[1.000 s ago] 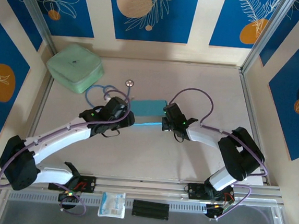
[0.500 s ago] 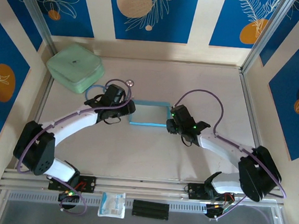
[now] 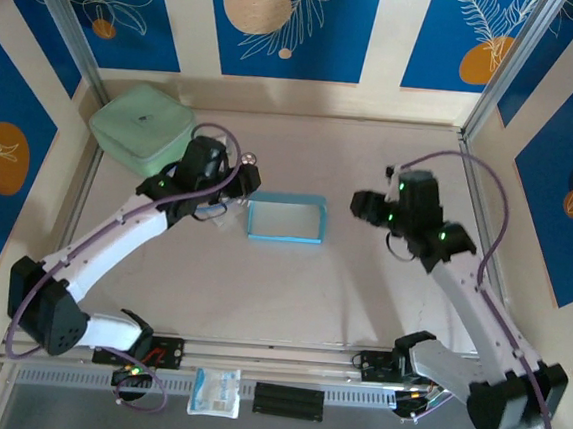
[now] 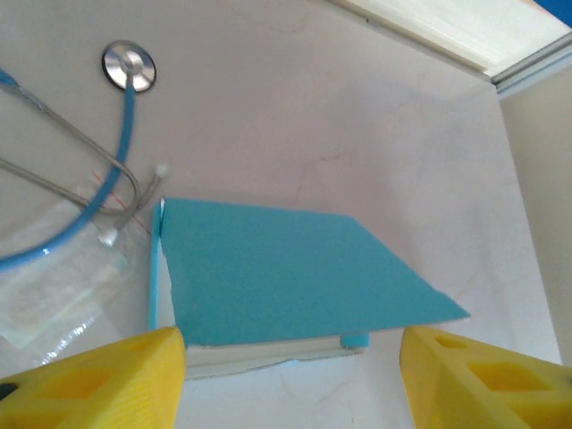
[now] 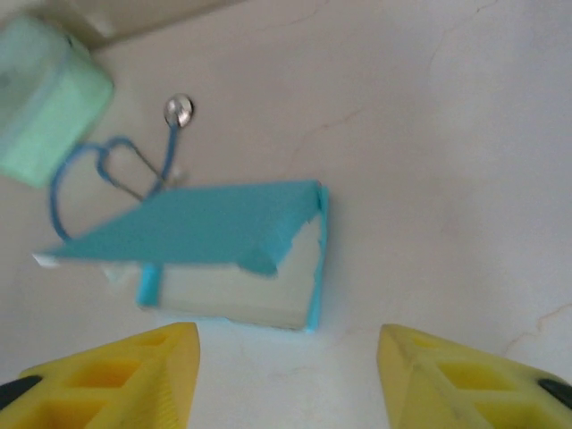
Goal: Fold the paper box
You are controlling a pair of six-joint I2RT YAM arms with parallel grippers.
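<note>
Right of and nearer than the mint-green case, the paper box lies on the table. The left gripper and right gripper stand spread and empty either side of it. It is light, flimsy card, probably easily crushed, so pinch a short edge gently.

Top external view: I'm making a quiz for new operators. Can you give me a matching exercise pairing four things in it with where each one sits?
Things:
1. paper box
2. mint-green case
3. stethoscope
4. small clear packet

Places:
A. far-left corner of the table
B. on the near rail, at the bottom of the view
C. middle of the table
D. between the case and the box

Pairs: 1-C, 2-A, 3-D, 4-B
</note>
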